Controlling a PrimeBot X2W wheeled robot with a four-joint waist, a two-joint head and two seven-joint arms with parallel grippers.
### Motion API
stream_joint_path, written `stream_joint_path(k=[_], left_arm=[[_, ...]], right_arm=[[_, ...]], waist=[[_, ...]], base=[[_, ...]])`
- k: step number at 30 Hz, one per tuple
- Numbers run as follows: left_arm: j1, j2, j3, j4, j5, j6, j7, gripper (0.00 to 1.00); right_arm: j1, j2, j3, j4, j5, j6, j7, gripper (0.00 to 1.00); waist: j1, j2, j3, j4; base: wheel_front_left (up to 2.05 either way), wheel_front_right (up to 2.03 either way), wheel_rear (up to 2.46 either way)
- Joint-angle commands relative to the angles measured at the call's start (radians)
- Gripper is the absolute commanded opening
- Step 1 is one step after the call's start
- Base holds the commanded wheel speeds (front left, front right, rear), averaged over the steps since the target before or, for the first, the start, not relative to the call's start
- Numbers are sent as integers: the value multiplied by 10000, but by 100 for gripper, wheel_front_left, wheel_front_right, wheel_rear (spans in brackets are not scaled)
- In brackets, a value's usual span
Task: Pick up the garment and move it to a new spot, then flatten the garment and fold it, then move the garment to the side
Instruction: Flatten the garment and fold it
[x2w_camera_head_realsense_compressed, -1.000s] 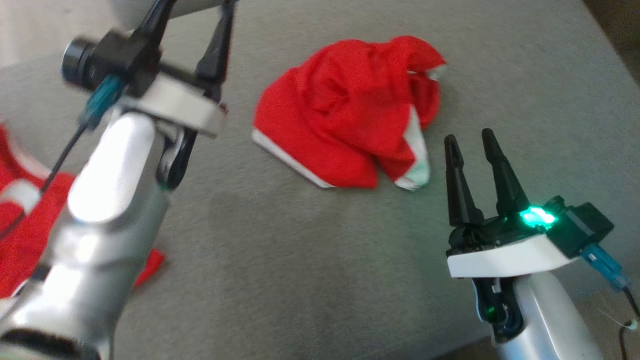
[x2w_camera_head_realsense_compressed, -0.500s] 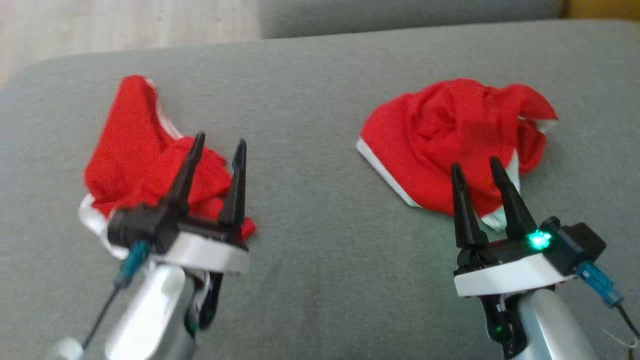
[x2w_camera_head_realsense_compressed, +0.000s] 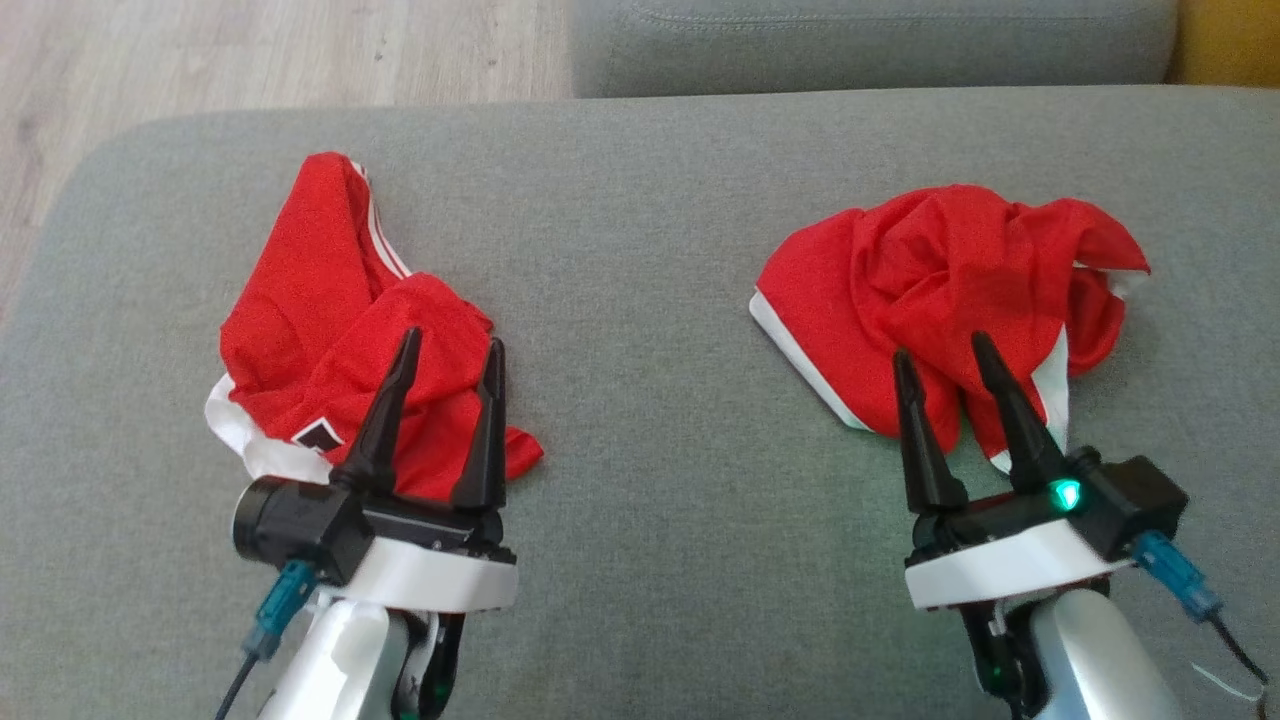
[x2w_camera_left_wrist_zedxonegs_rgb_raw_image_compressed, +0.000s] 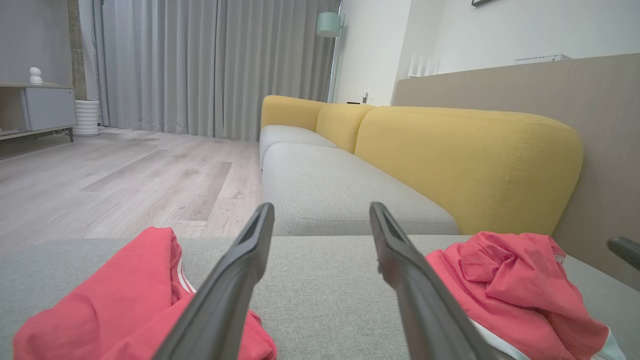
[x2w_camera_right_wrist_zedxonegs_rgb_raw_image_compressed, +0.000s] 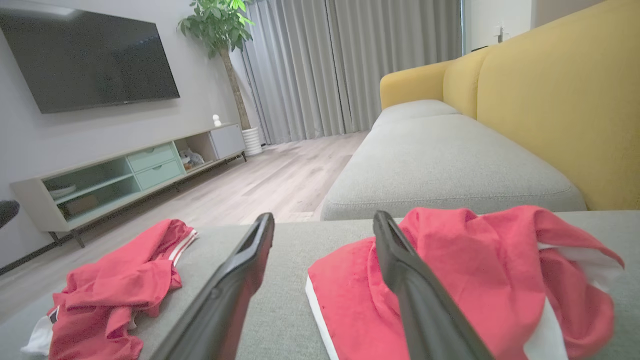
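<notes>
Our fingers (x2w_camera_head_realsense_compressed: 382, 430): long, black, tapered.
Our wrist plates (x2w_camera_head_realsense_compressed: 430, 585): white, under black housings.
Our forearms (x2w_camera_head_realsense_compressed: 1090, 650): silver.
Our connectors (x2w_camera_head_realsense_compressed: 1175, 585): teal, black cables.
Our light (x2w_camera_head_realsense_compressed: 1062, 493): green.

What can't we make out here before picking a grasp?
- Head view: right gripper fingers cover the right garment's near hem.
- Head view: left garment's black label too small to read.
- Left wrist view: left garment cut off by the bottom edge.
- Both crumpled: garment type unclear.
</notes>
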Motion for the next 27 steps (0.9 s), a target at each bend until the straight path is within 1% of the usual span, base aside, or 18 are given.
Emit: stream_joint_path(k=[1, 6, 8, 10, 11, 18, 21, 27], left_arm=[[-287, -36, 466, -357, 180, -108, -79, 100], [-336, -218, 602, -218, 374, -375, -79, 100], [-416, -265, 611, -129, 459, -483, -79, 100], [-548, -318, 622, -85, 536, -573, -79, 100], [-548, -318, 622, -85, 536, -573, -79, 100], [-905, -571, 652, -28, 725, -823, -79, 100], [-922, -668, 679, -66, 769, -900, -79, 100], [-895, -769, 834, -13, 848, -994, -80, 100]], right_arm=[[-319, -20, 190, -78, -281, 39, -92, 100], [-827, -20, -101, 1103, -893, 39, -17, 100], [-1117, -20, -213, 1633, -1114, 39, 181, 100], [-1450, -20, -284, 2082, -1609, 39, 412, 100], [-1450, -20, -284, 2082, -1609, 39, 412, 100], [-2231, -20, -552, 3542, -2508, 39, 1263, 100], [-2327, -20, -606, 3995, -2619, 39, 1495, 100], [-2395, -20, -405, 4585, -2821, 39, 1832, 100]], waist=[[1, 0, 107, 50], [1, 0, 464, 201], [1, 0, 638, 282], [1, 0, 883, 379], [1, 0, 883, 379], [1, 0, 1334, 707], [1, 0, 1378, 815], [1, 0, 1370, 842]], base=[[0, 0, 0], [0, 0, 0], [0, 0, 0], [0, 0, 0], [0, 0, 0], [0, 0, 0], [0, 0, 0], [0, 0, 0]])
